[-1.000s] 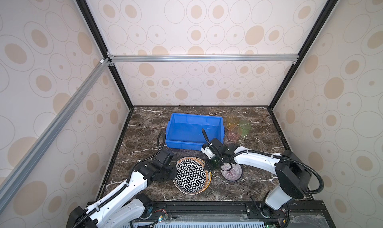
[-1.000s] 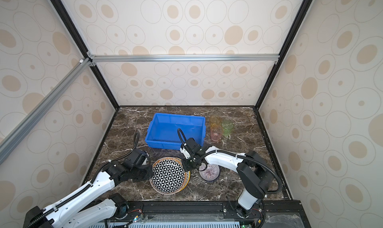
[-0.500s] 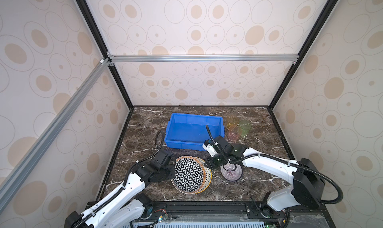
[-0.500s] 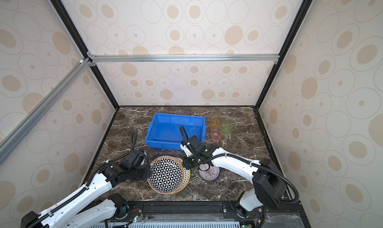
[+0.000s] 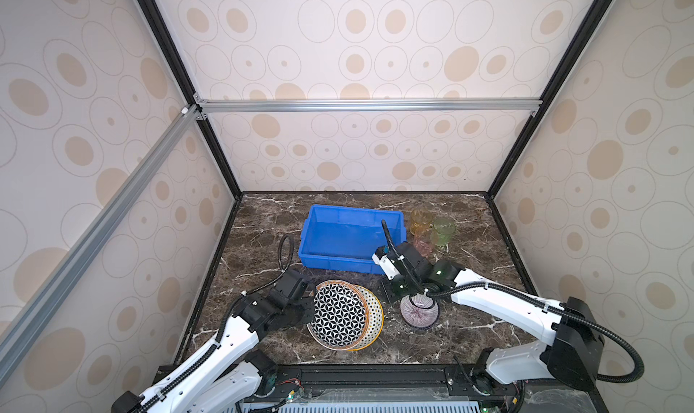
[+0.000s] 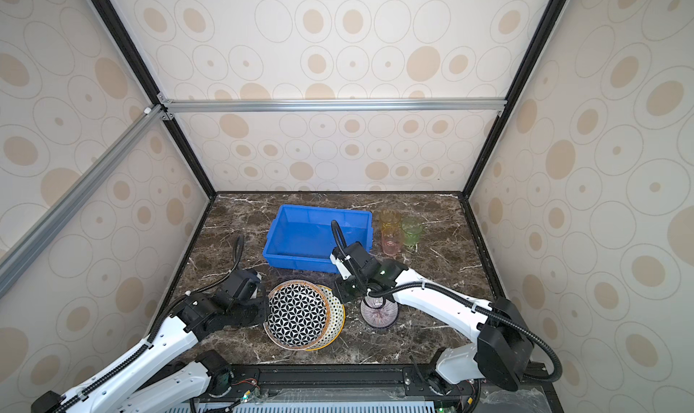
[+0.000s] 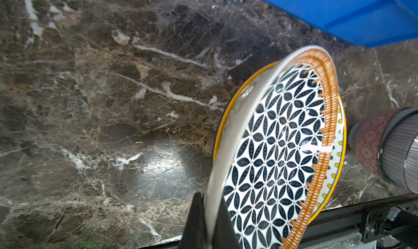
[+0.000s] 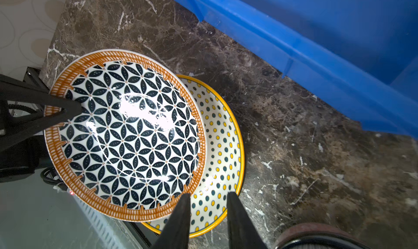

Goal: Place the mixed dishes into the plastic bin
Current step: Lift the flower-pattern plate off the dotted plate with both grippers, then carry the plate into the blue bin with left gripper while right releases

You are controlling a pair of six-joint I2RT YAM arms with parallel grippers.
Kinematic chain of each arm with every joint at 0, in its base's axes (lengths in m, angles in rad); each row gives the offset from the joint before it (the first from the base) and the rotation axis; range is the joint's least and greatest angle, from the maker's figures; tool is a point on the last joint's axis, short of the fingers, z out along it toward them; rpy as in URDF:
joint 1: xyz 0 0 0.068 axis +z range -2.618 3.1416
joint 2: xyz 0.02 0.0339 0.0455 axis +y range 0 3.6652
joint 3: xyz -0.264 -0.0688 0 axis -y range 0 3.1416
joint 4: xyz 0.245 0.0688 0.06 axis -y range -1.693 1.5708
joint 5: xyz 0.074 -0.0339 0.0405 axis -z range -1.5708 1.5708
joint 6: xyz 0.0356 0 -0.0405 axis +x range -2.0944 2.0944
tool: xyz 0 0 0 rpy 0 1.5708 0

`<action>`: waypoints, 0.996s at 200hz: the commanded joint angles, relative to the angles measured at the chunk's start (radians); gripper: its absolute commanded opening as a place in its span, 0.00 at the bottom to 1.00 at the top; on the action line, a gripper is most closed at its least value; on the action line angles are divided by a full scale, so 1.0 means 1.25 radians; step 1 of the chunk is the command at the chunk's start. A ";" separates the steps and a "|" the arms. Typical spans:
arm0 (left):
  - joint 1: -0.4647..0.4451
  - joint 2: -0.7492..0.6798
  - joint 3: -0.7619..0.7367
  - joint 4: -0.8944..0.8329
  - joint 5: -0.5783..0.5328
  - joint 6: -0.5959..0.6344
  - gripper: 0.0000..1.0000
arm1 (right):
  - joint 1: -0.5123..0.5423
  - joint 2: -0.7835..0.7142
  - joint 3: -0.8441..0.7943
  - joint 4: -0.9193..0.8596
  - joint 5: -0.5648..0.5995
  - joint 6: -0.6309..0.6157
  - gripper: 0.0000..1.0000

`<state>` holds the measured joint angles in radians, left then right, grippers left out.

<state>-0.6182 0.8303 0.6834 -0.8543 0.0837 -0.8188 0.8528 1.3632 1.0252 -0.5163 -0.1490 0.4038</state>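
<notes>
The black-white lattice plate [image 5: 338,313] [image 8: 126,132] is tilted up off a dotted plate [image 5: 373,311] [image 8: 217,146] near the table's front. My left gripper [image 5: 310,309] [image 7: 209,195] is shut on the lattice plate's left rim. My right gripper [image 5: 390,294] [image 8: 208,197] is open with nothing between its fingers, hovering over the dotted plate's right edge. A purple-rayed bowl [image 5: 418,311] [image 7: 398,150] stands right of the plates, under the right wrist. The blue plastic bin [image 5: 338,261] [image 6: 300,259] behind holds nothing visible. Yellow [image 5: 420,219], green [image 5: 443,229] and pink [image 5: 424,242] tumblers stand right of it.
A red-patterned bowl [image 7: 368,143] shows against the purple-rayed one. Patterned walls close the marble table [image 5: 263,234] on three sides. A black rail [image 5: 375,373] runs along its front edge. The right arm's cable [image 5: 388,238] arches over the bin's near right corner.
My right gripper has gone from shut to open and drawn slightly back from the plates' right rim. The lattice plate has shifted a little left in my left gripper.
</notes>
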 commanded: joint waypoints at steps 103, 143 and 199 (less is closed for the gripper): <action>-0.001 0.118 0.234 0.055 0.013 0.106 0.00 | -0.029 -0.069 0.099 -0.044 0.162 -0.037 0.38; 0.001 0.176 0.293 0.062 0.015 0.143 0.00 | -0.094 -0.073 0.102 -0.031 0.118 -0.026 0.38; 0.018 0.251 0.371 0.095 0.054 0.184 0.00 | -0.187 -0.088 0.090 -0.010 0.052 -0.011 0.38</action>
<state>-0.6102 1.1366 1.0481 -0.8394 0.0937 -0.6235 0.6636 1.2835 1.1328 -0.5461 -0.0326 0.3767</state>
